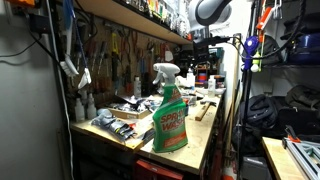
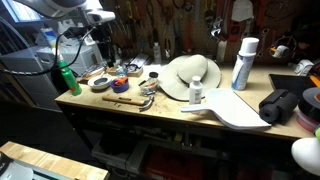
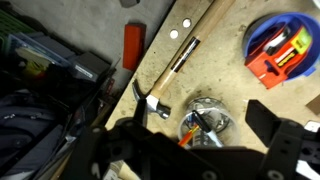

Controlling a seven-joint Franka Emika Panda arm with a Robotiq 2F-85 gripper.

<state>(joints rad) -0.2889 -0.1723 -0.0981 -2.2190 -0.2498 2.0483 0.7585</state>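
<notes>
In the wrist view my gripper (image 3: 200, 122) is open, with its two dark fingers either side of a clear round container (image 3: 207, 112) that holds pens or markers. The gripper hangs above it and is empty. A hammer (image 3: 180, 60) with a wooden handle lies just beside the container, its metal head near my left finger. In both exterior views the arm reaches over the workbench, with the gripper (image 2: 101, 47) above the cluttered end of the bench and seen far back in the other view (image 1: 200, 52).
A blue bowl (image 3: 279, 48) with red and yellow items lies near the hammer, and a red block (image 3: 133, 45) lies below the bench. A green spray bottle (image 1: 168, 112) stands at the bench corner. A white hat (image 2: 188, 74), a white can (image 2: 243, 63) and a black bag (image 2: 281, 105) are farther along.
</notes>
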